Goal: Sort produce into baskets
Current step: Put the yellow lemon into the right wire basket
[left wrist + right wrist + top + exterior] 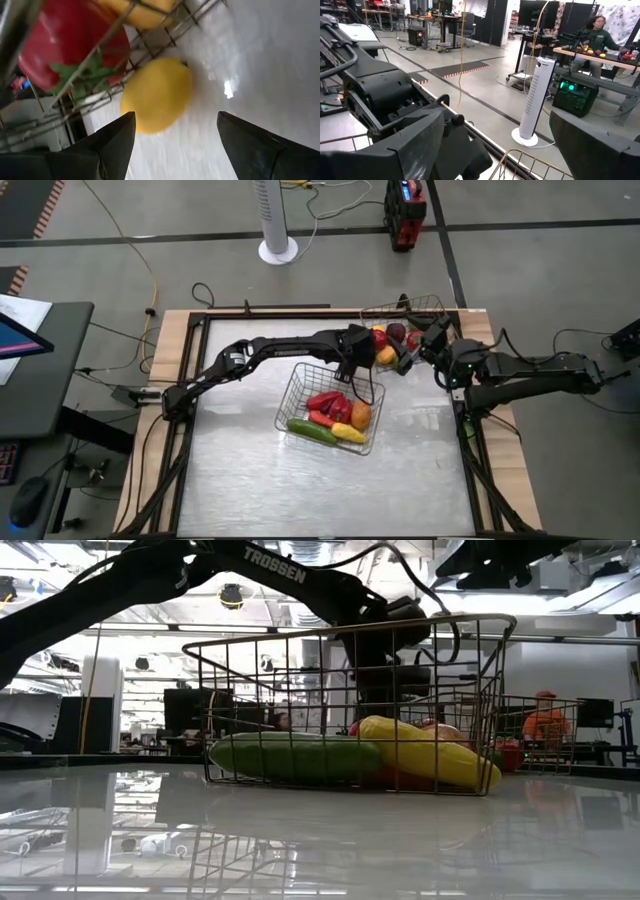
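The table [240, 470] carries 2 wire baskets. The near basket [300, 385] holds the long pieces: a green cucumber [312, 431], corn [348, 433] and red peppers [325, 402], so vegetables seem to be collected there. The far basket [432, 307] holds round red and dark pieces.

A lemon [157, 95] lies on the table just beside the basket wire. The left gripper [172, 132] is held partly open over it, probably for a grasp.

The right gripper [495, 145] is kept wide open and empty, near the far basket.
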